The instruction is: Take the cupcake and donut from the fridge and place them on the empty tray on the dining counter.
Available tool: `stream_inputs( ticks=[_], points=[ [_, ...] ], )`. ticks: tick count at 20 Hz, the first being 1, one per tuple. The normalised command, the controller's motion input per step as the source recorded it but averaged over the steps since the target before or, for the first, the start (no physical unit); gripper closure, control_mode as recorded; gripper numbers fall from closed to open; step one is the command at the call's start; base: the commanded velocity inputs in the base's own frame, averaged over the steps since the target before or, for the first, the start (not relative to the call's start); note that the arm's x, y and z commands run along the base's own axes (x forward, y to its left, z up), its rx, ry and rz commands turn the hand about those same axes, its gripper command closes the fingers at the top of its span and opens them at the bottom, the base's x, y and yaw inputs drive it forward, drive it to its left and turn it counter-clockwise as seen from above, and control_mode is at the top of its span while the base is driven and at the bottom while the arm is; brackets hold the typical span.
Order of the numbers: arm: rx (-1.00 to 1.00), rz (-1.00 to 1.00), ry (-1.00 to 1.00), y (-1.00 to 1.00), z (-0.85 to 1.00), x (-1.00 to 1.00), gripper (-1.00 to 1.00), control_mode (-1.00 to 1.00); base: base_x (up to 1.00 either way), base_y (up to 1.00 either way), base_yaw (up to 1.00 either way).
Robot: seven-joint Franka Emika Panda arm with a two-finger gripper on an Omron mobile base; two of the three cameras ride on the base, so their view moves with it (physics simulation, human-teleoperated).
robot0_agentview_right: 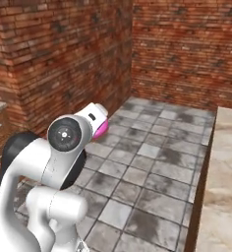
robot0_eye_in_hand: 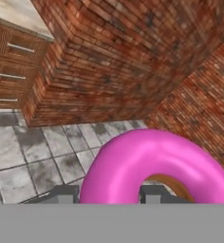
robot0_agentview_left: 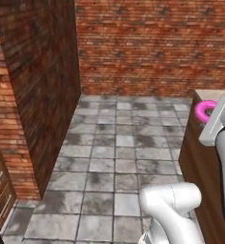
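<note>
The two-finger gripper (robot0_eye_in_hand: 107,194) grips the pink-iced ring donut (robot0_eye_in_hand: 154,163) by one side, in the air over the grey tiled floor (robot0_agentview_left: 114,157), so a jolt in transit could tip it out before the beige dining counter (robot0_agentview_right: 223,172).

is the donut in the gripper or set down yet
In the gripper: the hand view shows the donut between the fingertips, carried above the floor tiles.
</note>
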Motion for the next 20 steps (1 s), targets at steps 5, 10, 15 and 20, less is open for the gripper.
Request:
stream_inputs(
  ticks=[5,10,15,20],
  points=[
    [0.0,0.0,0.0,0.0,0.0,0.0,1.0,1.0,1.0,0.0,-0.1],
    [0.0,0.0,0.0,0.0,0.0,0.0,1.0,1.0,1.0,0.0,-0.11],
    [0.0,0.0,0.0,0.0,0.0,0.0,1.0,1.0,1.0,-0.1,-0.01],
    [0.0,0.0,0.0,0.0,0.0,0.0,1.0,1.0,1.0,-0.25,0.0]
  ],
)
